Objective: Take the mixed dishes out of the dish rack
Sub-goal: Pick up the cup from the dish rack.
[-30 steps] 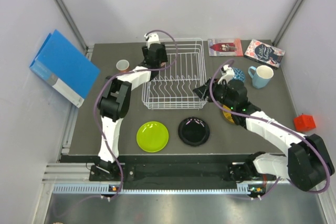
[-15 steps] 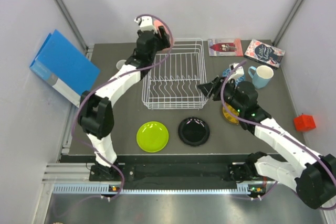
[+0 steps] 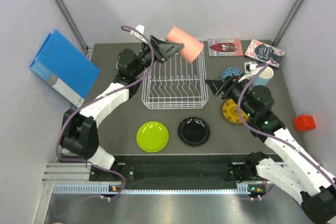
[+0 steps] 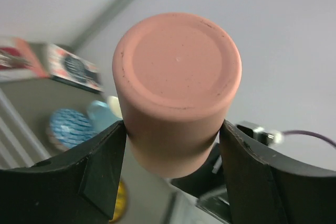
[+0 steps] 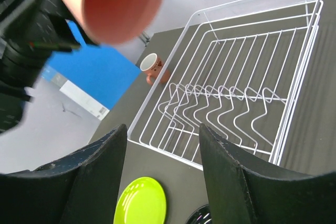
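Cup: salmon cup (image 3: 185, 43), in the air over the dish rack's (image 3: 173, 107) far right corner
Axis: on its side, base toward the left gripper (image 3: 170, 48), mouth toward the right arm
Left grip: clamped on the cup wall
Right gripper (image 3: 216, 86): fingers apart, empty, just right of the rack
Make: smooth matte tapered cup, thin white wire rack

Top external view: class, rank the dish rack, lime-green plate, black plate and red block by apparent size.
1. dish rack
2. lime-green plate and black plate, which look about alike
3. red block
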Controlling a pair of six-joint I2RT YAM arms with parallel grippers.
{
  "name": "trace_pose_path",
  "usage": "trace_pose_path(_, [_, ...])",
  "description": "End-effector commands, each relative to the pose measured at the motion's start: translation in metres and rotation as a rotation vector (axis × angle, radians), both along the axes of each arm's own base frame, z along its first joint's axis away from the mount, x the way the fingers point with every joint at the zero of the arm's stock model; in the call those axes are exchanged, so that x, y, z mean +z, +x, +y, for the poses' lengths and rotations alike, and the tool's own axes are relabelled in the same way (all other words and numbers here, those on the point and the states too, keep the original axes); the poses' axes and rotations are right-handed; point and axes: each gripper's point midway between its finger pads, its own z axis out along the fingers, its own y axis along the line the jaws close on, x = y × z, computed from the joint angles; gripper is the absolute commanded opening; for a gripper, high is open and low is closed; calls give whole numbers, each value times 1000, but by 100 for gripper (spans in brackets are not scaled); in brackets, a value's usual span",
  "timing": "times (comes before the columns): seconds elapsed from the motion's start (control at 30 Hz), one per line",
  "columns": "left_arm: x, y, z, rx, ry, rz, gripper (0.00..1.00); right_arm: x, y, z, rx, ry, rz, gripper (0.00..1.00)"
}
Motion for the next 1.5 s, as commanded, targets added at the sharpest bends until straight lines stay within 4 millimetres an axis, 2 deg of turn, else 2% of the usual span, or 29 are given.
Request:
trace_pose_path(0.0, [32,-72,-1,-393,-330,-5,0,35,-12,-2,15,34,-92,57])
trace_pose_path(0.07, [27,-81,4,-450,-397,12,0,40,-15,-2,22,42,-108,57])
trace_pose_path(0.1, [31,-90,9,-504,-454,-4,0,40,-16,-1,25,42,-110,57])
trace_pose_path(0.33, [22,-98,8,-560,-499,35,0,45,-17,0,37,56,-140,57])
trace_pose_path(0.47, [17,-105,4,-587,-493,47,0,44,-6,6,38,45,-132,57])
trace_pose_path(0.53, [17,-108,4,-593,-493,54,0,51,-2,9,44,49,-151,57])
trace_pose_path(0.57, [14,-109,3,-595,-489,59,0,47,4,13,45,42,-138,58])
trace_pose_path(0.9, [-1,-115,2,-602,-472,92,0,76,25,31,75,72,-180,57])
trace_pose_path(1.0, [-1,-118,2,-611,-471,92,0,67,34,36,82,52,-139,50])
trace_pose_path(1.03, [-1,-118,2,-614,-467,94,0,58,38,39,83,37,-110,41])
trace_pose_path(1.13, [-2,-120,-1,-618,-444,91,0,45,44,40,72,14,-63,27])
trace_pose_path(1.3, [-1,-121,-3,-624,-431,90,0,17,51,42,66,-55,17,25])
trace_pose_path(1.4, [-1,-123,-4,-631,-421,90,0,16,49,39,61,-55,15,9])
trace_pose_path(1.43, [-1,-124,-5,-630,-415,84,0,18,48,38,57,-55,11,0])
trace_pose_path(1.47, [-4,-121,-7,-627,-397,101,2,19,47,37,55,-55,10,0])
